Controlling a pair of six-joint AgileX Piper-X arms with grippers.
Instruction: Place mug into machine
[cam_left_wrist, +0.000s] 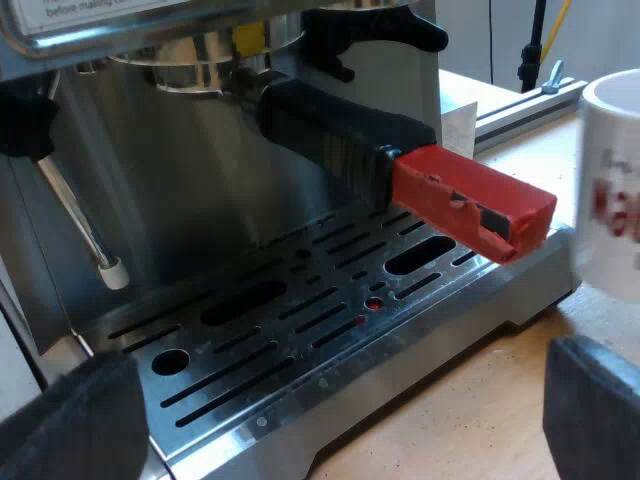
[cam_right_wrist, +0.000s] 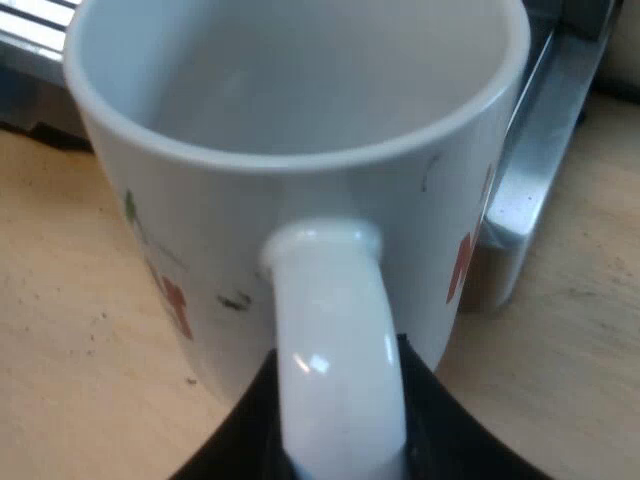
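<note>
Mug: just beside the drip tray, handle pinched in our right end effector. Left end effector: spread, empty. Handling: we judge it must clear the tray lip, staying under the holder.

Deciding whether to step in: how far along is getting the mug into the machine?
Done: the right gripper grips the white mug by its handle, and the metal holder is locked in. In hand: the mug is beside the corner of the espresso machine's drip tray, not yet on its grate. Left: set it on the tray under the holder and release. The left gripper is open at the tray's front.
</note>
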